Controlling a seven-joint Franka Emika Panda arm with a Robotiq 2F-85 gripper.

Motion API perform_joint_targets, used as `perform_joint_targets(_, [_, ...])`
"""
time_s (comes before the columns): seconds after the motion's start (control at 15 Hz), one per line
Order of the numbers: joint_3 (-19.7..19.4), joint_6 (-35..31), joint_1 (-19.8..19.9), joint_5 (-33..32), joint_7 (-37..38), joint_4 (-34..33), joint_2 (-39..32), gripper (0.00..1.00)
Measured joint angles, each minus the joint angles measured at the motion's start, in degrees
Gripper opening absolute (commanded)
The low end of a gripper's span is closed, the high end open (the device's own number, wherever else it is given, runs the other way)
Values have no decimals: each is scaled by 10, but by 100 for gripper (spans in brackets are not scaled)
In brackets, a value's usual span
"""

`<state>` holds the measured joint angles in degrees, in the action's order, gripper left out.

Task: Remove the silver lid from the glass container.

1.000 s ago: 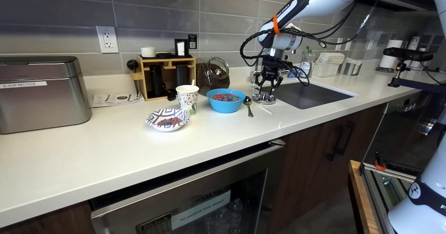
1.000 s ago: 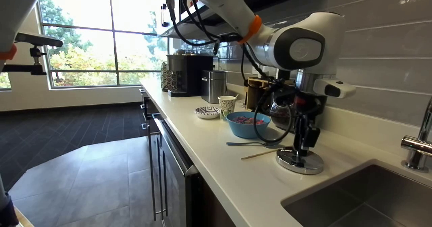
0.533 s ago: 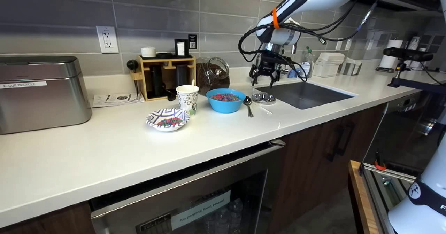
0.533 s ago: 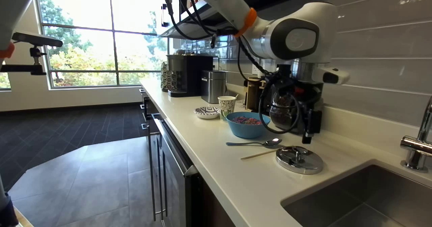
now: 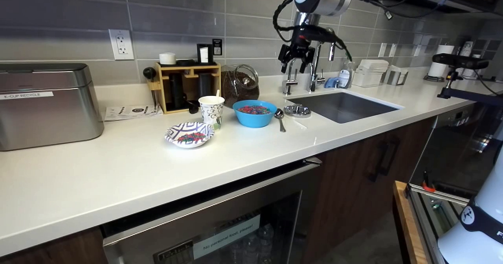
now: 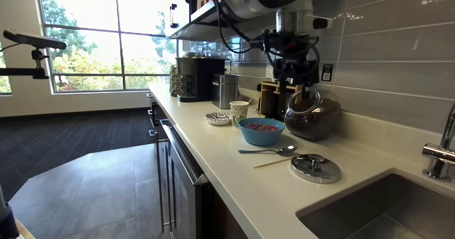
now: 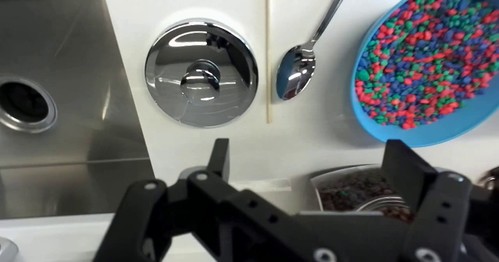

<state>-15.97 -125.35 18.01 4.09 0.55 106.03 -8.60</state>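
In an exterior view, the gripper (image 5: 293, 69) hung above the counter (image 5: 118, 185), its 2 jaws spread, holding nothing. In an exterior view, the silver lid (image 6: 315, 168) lay on the counter, and the glass jar (image 6: 320, 121) stood uncovered near the wall (image 6: 391, 75). In the wrist view, the lid sat between sink (image 7: 78, 98) and thin stick (image 7: 269, 59). Removal looked complete; a tidy finish called for rising straight up, jaws clear of the jar.

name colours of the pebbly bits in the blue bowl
Red, green and blue bits, best in the wrist view.
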Motion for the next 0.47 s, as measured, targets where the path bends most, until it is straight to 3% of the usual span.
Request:
perform_joint_targets(0.27, [10,1,-14,-43,-78,52,87,100])
perform_joint_targets(0.47, [9,1,-15,-45,-81,55,99,100])
